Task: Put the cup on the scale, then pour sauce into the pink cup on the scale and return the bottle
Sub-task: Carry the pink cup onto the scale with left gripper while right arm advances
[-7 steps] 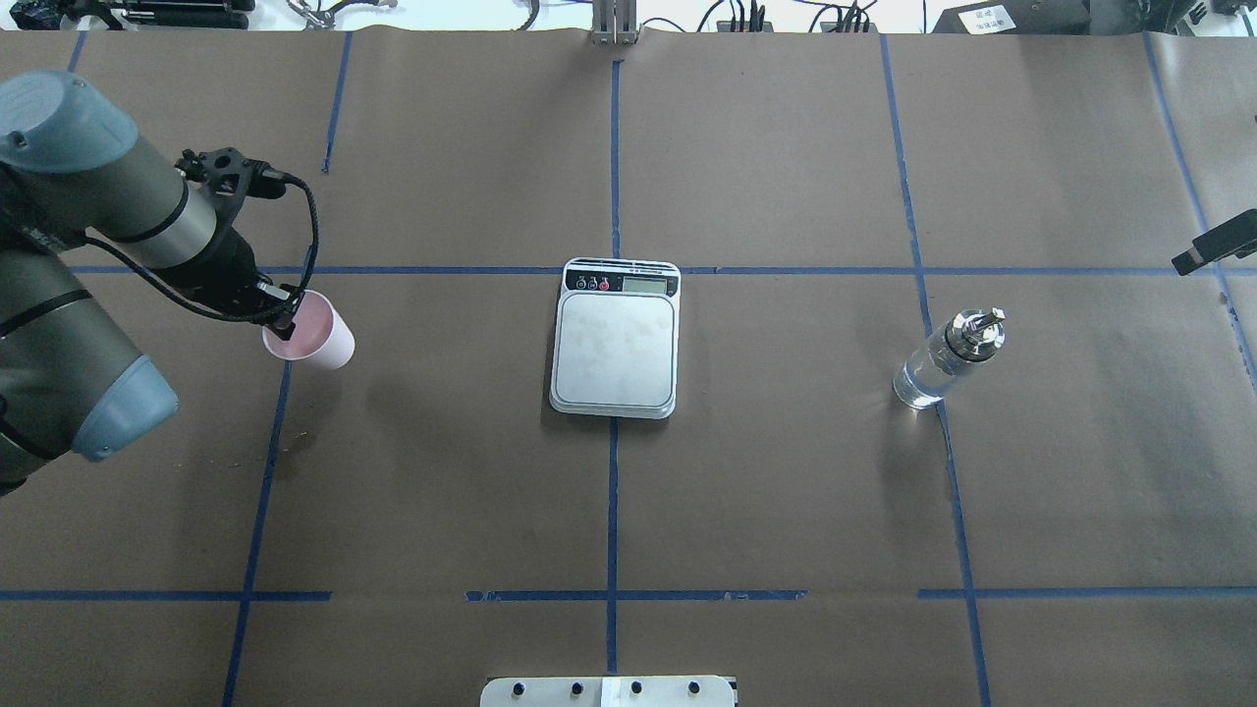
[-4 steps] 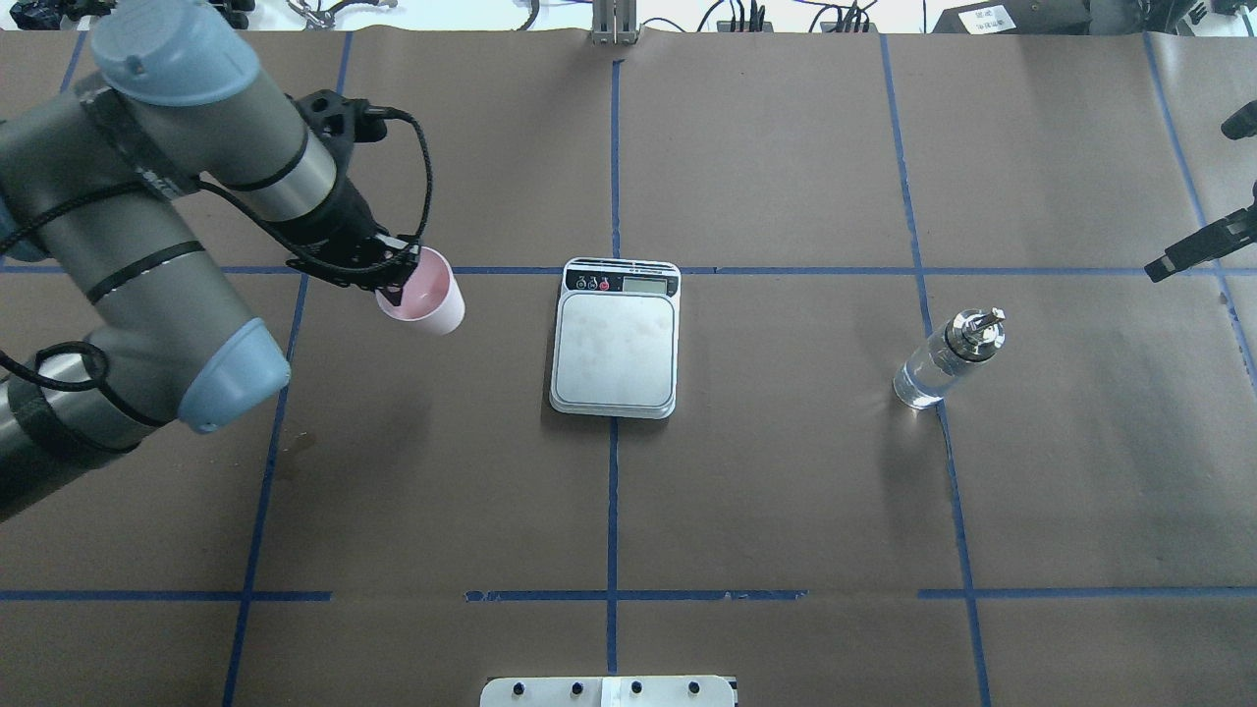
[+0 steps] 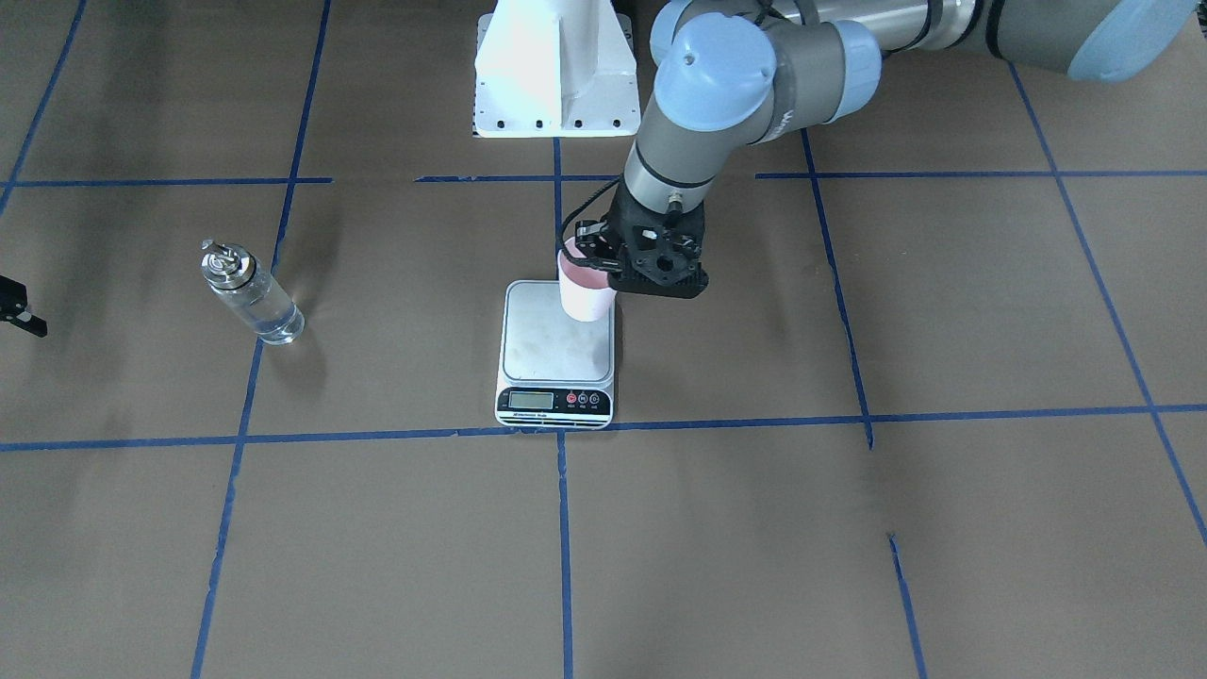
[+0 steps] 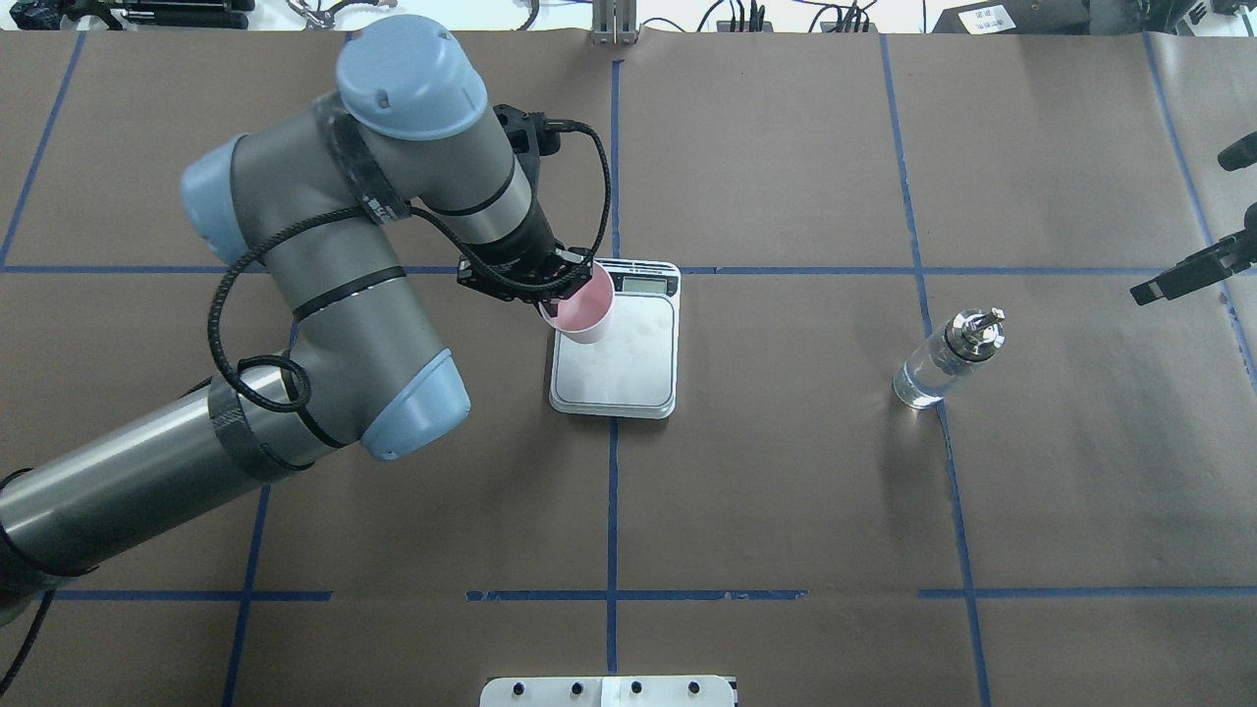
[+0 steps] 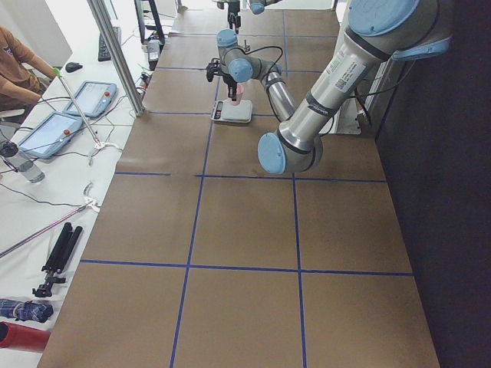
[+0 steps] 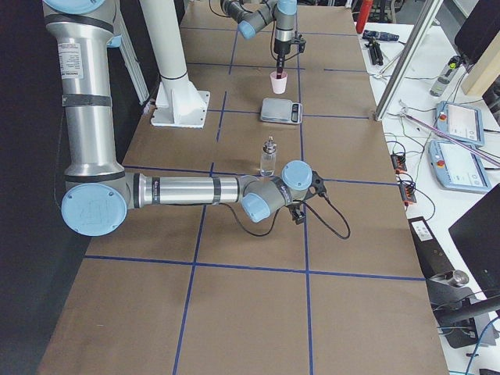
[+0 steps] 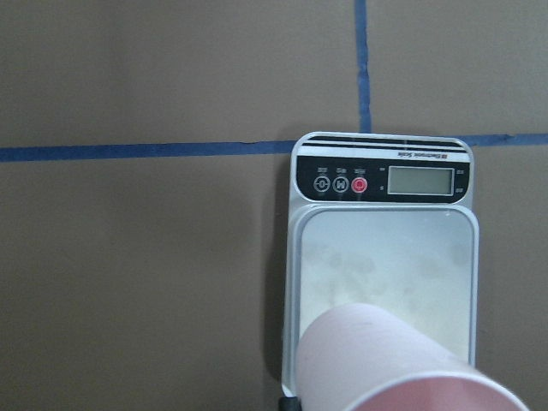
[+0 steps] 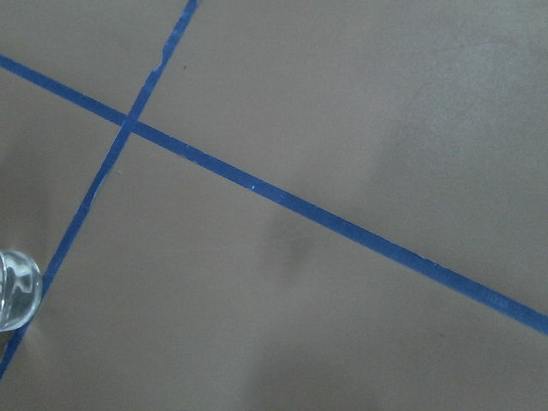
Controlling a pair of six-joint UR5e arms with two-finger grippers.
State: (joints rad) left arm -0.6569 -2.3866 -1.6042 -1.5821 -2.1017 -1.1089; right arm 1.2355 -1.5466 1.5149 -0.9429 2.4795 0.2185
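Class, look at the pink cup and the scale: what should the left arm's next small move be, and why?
Probably lower it: the left gripper holds the small pale pink paper cup above the flat silver-grey kitchen scale, over its platform's left part, not yet resting on it.

Scale (image 7: 384, 282) is carrying a line of tiny white print at the top right of its black strip (image 7: 383, 175), apparently ending in "Scale", the rest too small to read. Its middle round button (image 7: 341, 184) is showing an "M", the left button (image 7: 322, 184) a power-type ring symbol, the red button (image 7: 360, 184) a mark too small to tell, and the LCD display (image 7: 420, 180) is reading blank. White labels with dark print are sitting on the left arm (image 5: 337, 67) and the right arm (image 6: 69, 56) in the side views, both unreadable.
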